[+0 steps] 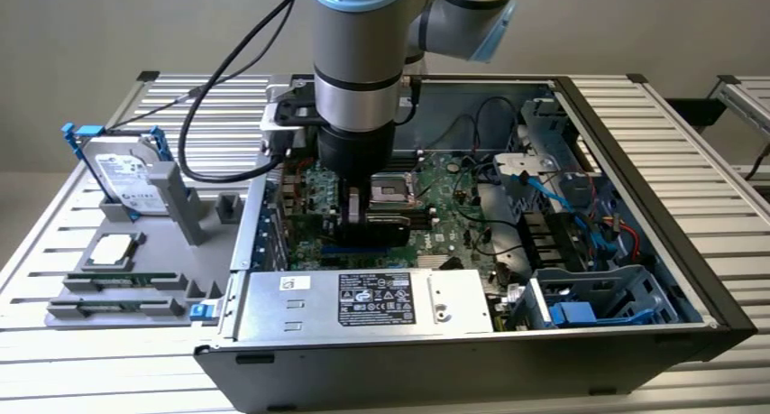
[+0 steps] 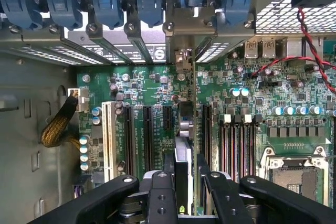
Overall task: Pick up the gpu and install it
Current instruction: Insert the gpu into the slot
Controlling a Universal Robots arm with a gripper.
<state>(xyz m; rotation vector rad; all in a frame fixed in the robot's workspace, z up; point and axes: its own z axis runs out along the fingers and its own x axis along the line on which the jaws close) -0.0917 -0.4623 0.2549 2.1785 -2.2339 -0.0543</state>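
Right, your pincer (image 2: 186, 195) is clamped on the gpu (image 2: 182, 156), edge-on over the motherboard (image 2: 147, 82) slots; pickup done, seating looks unfinished.

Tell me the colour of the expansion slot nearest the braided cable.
White. That expansion slot stands beside black ones, best seen in the wrist view.

From my remote console I see an open computer case (image 1: 680, 252) on a slatted metal table (image 1: 72, 364), with its green motherboard (image 1: 455, 202) and grey power supply (image 1: 361, 299) exposed. Beside it, a grey tray (image 1: 198, 252) holds an upright hard drive (image 1: 124, 175), a processor chip (image 1: 114, 248) and two memory sticks (image 1: 121, 280).
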